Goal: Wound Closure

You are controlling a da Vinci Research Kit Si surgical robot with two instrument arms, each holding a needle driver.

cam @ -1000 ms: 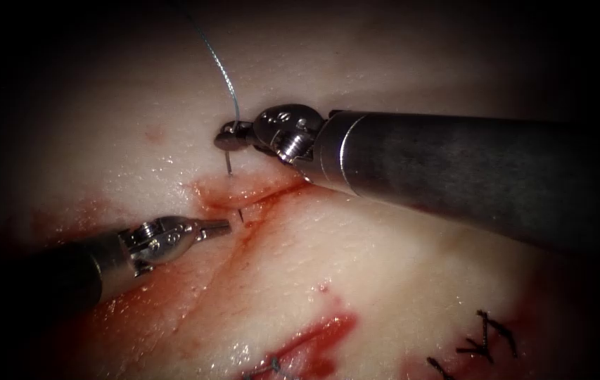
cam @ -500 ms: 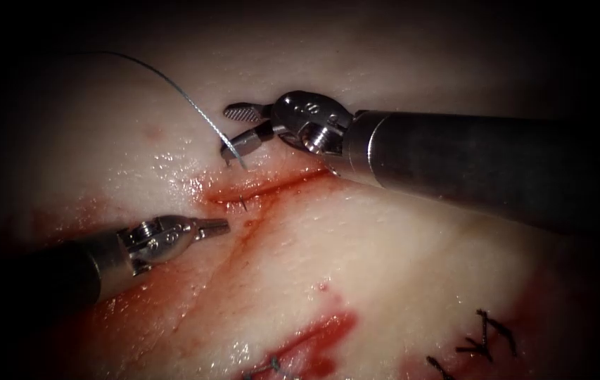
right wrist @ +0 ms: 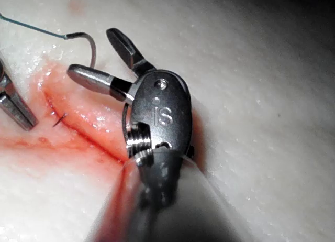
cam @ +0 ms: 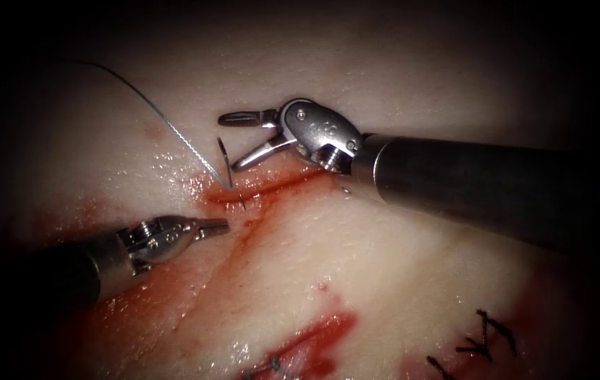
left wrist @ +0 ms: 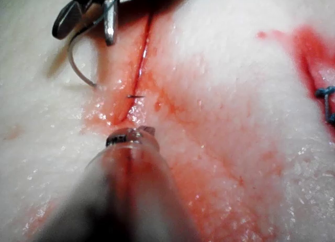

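The curved needle (cam: 222,156) stands in the tissue (cam: 398,267) at the far edge of the cut (cam: 271,184), near its left end. Its tail rises free and its tip (cam: 242,204) pokes out inside the cut. The thread (cam: 152,105) runs from the tail away to the upper left. My right tool (cam: 229,143) hovers just right of the tail, open, holding nothing. My left tool (cam: 222,226) lies below and left of the tip, shut and empty. The right wrist view shows the needle (right wrist: 93,48) arching by the tips of the open fingers (right wrist: 86,75) without touching them. In the left wrist view the needle tip (left wrist: 136,96) shows just beyond my left tool (left wrist: 137,133).
Red fluid (cam: 173,295) stains the tissue around the cut and toward the lower left. Dark finished stitches (cam: 486,338) sit at the lower right. A second wet cut with blue thread (cam: 271,364) lies at the bottom edge.
The right tool, shut on the needle's tail a second ago, has opened, let go and drawn back to the right. The needle stays in the tissue; the thread has swung left.
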